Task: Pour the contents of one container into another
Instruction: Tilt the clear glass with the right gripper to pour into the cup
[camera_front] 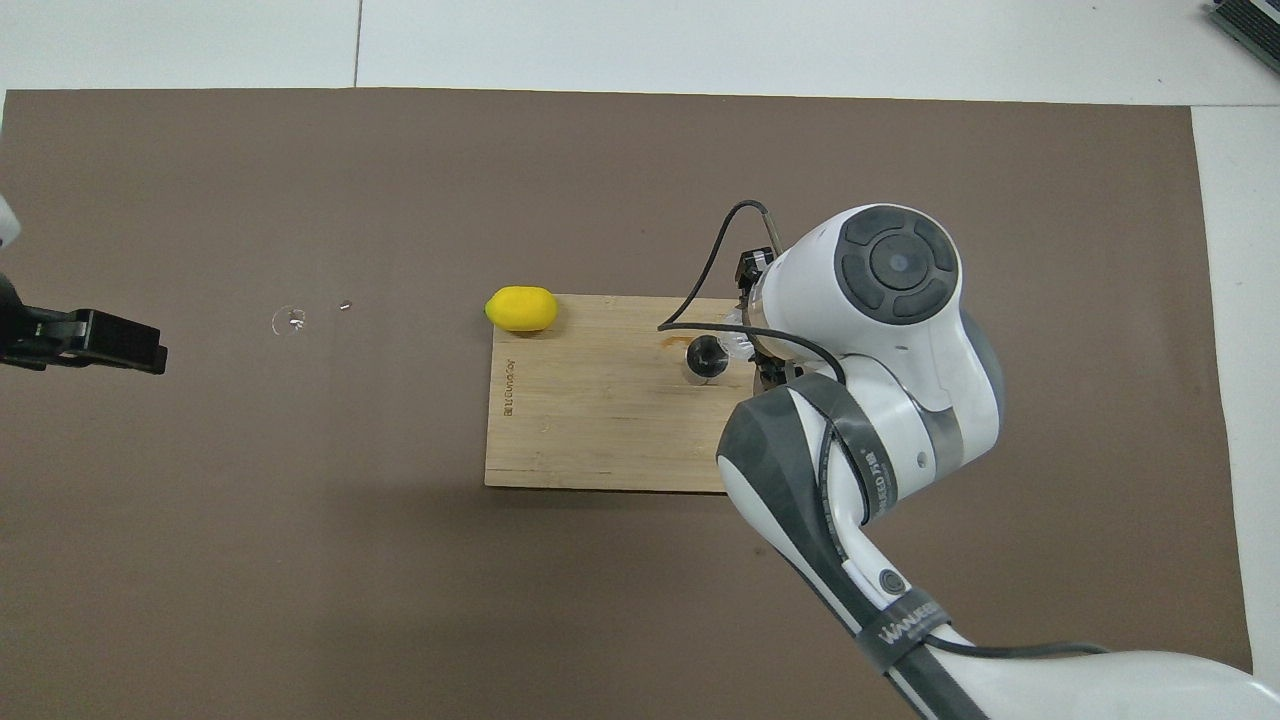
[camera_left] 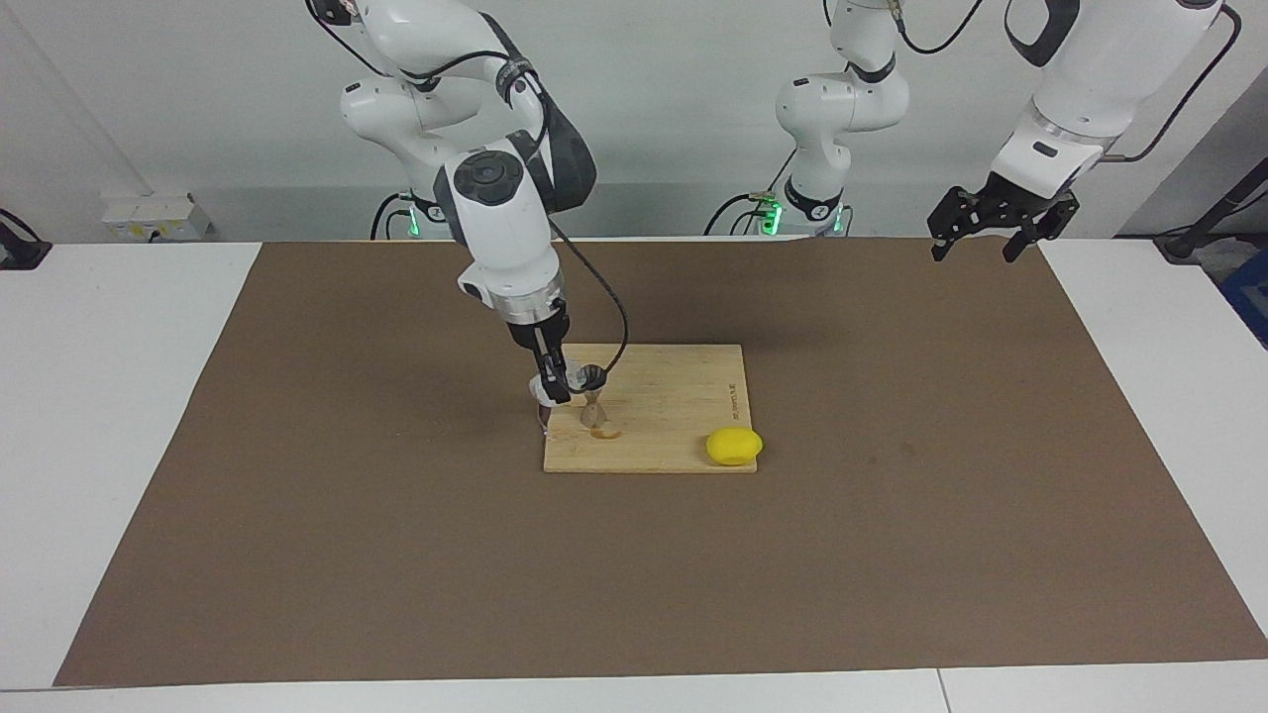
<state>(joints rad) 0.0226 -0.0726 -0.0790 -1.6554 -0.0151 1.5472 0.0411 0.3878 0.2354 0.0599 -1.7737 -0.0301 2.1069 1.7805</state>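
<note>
Two arms: right one working at frame centre, left one waiting.
Right gripper (camera_left: 548,388): clamped on the small clear ribbed glass tumbler (camera_left: 544,386), tipped over the board's right-arm end.
Small clear glass with dark liquid in it: upright on the pale bamboo cutting board (camera_left: 684,406), just beside the tumbler.
Left gripper (camera_left: 976,245): fingers spread wide, holding nothing, upper right of the facing view.
Yellow lemon (camera_left: 734,446): at the board's corner, lower right of the board in the facing view.
Writing: small print along the board's edge and lettering on the right arm's strap, both too small to read.
Brown mat (camera_left: 297,495): under everything.
</note>
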